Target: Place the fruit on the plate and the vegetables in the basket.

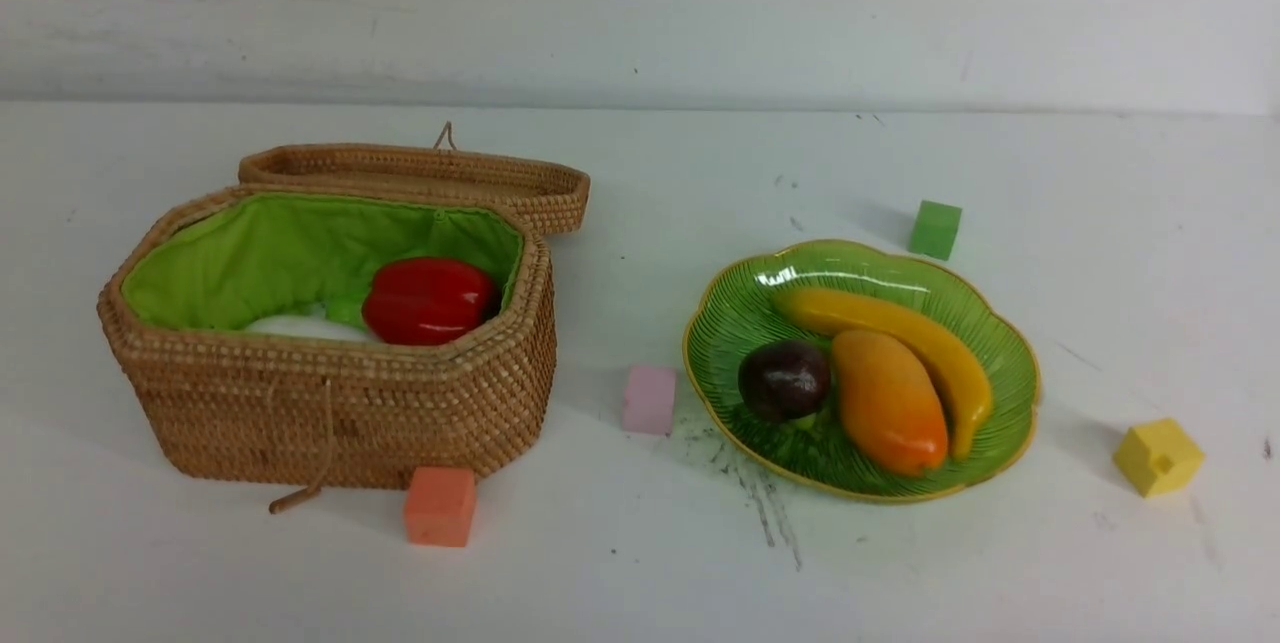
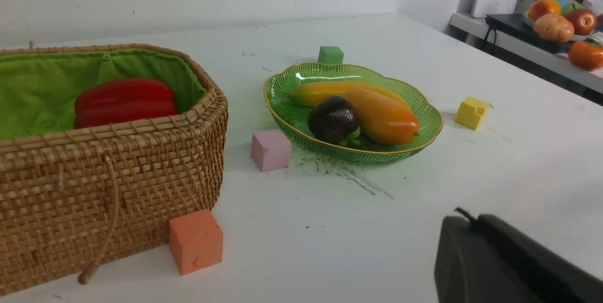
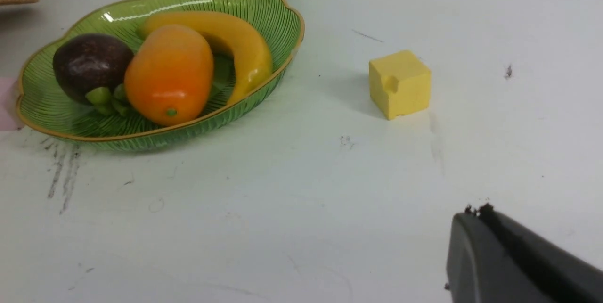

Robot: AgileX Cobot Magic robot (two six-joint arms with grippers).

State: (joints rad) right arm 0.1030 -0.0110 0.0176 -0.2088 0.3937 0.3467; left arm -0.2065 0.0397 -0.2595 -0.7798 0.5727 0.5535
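On the white surface [image 1: 640, 573], the sorting looks close to finished, or finished.

Banana [image 1: 900, 333], mango [image 1: 888, 401] and mangosteen [image 1: 785, 379] all lie together on the green plate [image 1: 1020, 363], so the fruit half appears done. Inside the open wicker basket [image 1: 330, 403], a red bell pepper [image 1: 428, 299] rests on the green lining beside something white, possibly the radish [image 1: 300, 327]; any other vegetables are hidden below the rim, and none remains outside. Only foam cubes stay out: orange cube [image 1: 440, 505], pink cube [image 1: 650, 399], green cube [image 1: 936, 229], yellow cube [image 1: 1158, 456]. Each wrist view shows just a dark corner of its gripper, left gripper [image 2: 509, 260] and right gripper [image 3: 513, 260], holding nothing visible; the fingers of both are closed.
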